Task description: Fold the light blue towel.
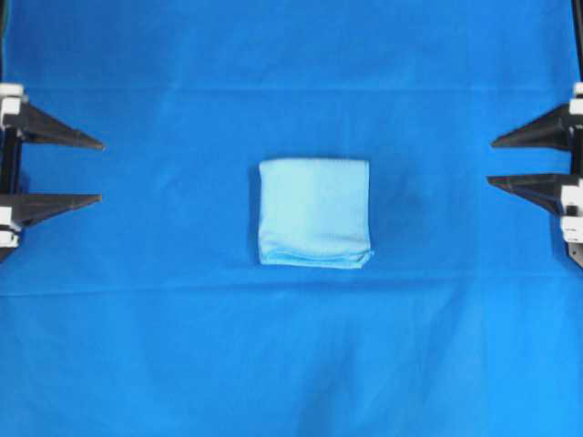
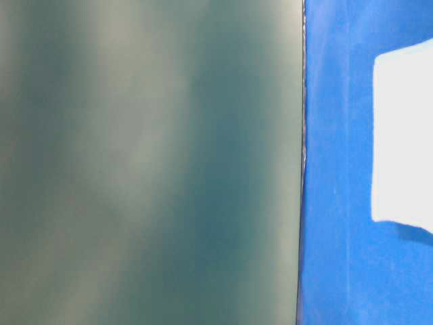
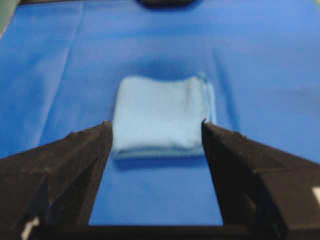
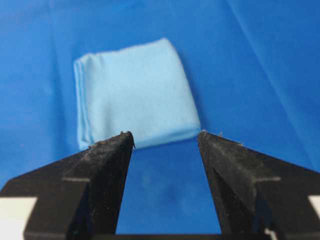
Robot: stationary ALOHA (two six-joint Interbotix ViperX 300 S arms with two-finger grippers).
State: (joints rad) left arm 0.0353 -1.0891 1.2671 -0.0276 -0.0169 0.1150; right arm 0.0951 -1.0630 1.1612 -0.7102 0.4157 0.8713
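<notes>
Royal-blue table cloth (image 1: 137,346), creased, under folded light blue towel (image 1: 314,212)

Setting: robot lab bench, staged for a cloth-handling trial. Evidence: a plain royal-blue table cloth (image 1: 291,364) covers the whole work surface, with faint fold creases; two black grippers, left (image 1: 98,170) and right (image 1: 492,161), face in from opposite sides; one folded towel (image 1: 314,212) lies alone at centre; a blank grey-green panel (image 2: 149,162) borders the cloth. No household furnishings show.
</notes>
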